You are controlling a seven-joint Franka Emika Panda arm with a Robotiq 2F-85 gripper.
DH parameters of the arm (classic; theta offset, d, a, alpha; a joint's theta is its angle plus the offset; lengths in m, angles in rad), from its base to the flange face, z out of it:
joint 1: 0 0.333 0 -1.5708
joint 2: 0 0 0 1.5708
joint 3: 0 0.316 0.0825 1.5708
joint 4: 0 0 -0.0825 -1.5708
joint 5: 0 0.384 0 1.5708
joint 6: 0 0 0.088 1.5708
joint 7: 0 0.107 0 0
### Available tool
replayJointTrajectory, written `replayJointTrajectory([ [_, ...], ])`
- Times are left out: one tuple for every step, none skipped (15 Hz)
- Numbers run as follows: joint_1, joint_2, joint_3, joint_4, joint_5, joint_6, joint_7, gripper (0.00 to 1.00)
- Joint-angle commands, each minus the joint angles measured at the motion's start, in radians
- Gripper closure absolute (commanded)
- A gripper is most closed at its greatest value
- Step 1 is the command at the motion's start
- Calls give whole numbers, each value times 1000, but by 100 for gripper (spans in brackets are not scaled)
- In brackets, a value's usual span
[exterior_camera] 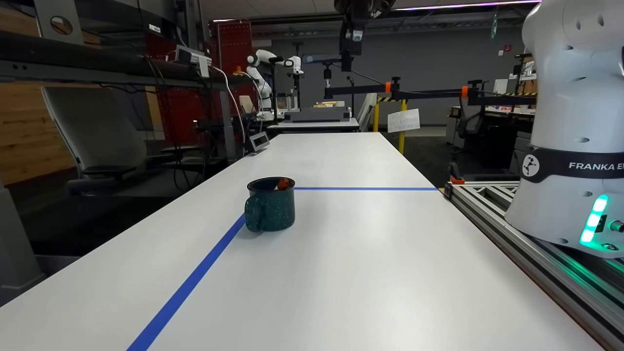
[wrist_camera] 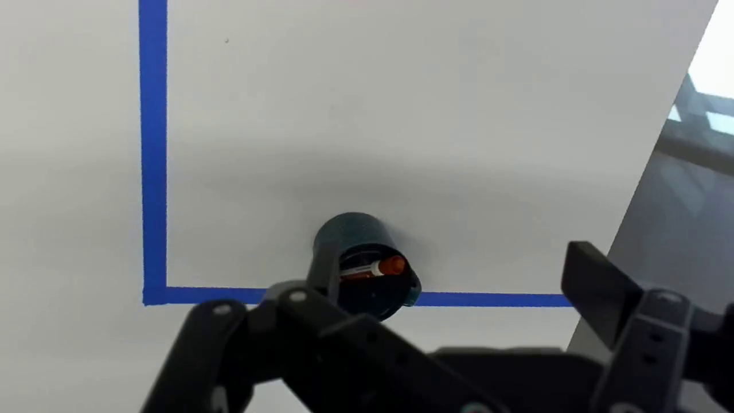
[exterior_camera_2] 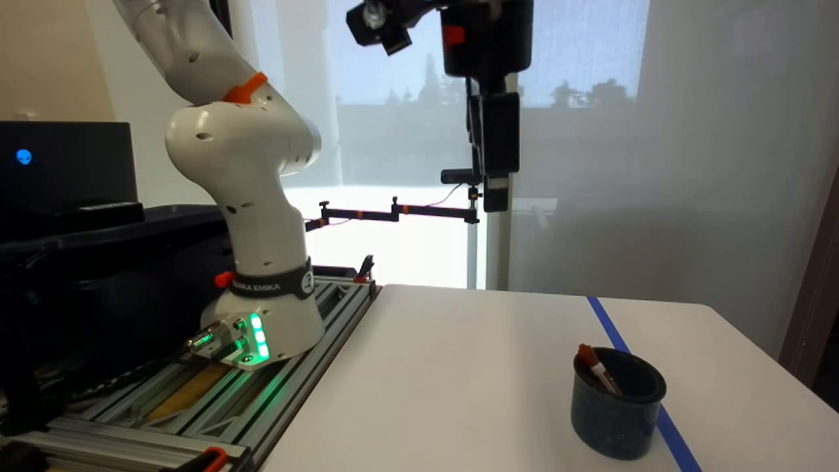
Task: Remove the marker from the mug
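Note:
The dark teal mug point(exterior_camera: 274, 210) stands upright on the white table and also shows in an exterior view point(exterior_camera_2: 611, 423). In the wrist view the mug point(wrist_camera: 352, 229) sits at the left finger, which hides part of it. The marker point(exterior_camera_2: 598, 368) leans inside the mug, its reddish-orange end at the rim. The marker's cap and white band point(wrist_camera: 391, 265) show in the wrist view; its lower part is hidden. The cap also shows in an exterior view point(exterior_camera: 283, 184). My gripper point(wrist_camera: 453, 269) is open and empty, fingers wide apart. The gripper point(exterior_camera_2: 495, 187) hangs well above the table, apart from the mug.
Blue tape point(exterior_camera: 195, 278) runs along the white table point(exterior_camera: 360, 273) and passes by the mug. The robot base point(exterior_camera: 565, 195) stands on a metal rail frame at the table's edge. A small grey device point(exterior_camera: 259, 141) is at the table's far edge.

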Motion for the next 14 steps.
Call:
replayJointTrajectory([
  [-15,109,49,12,71,52,113,0],
  [-18,141,64,22,90,53,153,0],
  [-19,170,78,31,112,55,196,0],
  [-21,200,93,44,132,52,244,0],
  [-24,227,108,59,150,43,292,0],
  [-27,254,122,74,168,40,341,0],
  [-32,280,138,92,178,36,395,0],
  [-36,307,154,113,189,40,450,0],
  [-40,332,166,132,201,51,501,0],
  [-45,358,178,158,204,38,547,0],
  [-50,382,186,179,209,33,584,0],
  [-54,412,194,205,210,20,626,0],
  [-58,441,199,231,216,4,659,0],
  [-59,468,201,254,228,-7,680,0],
])
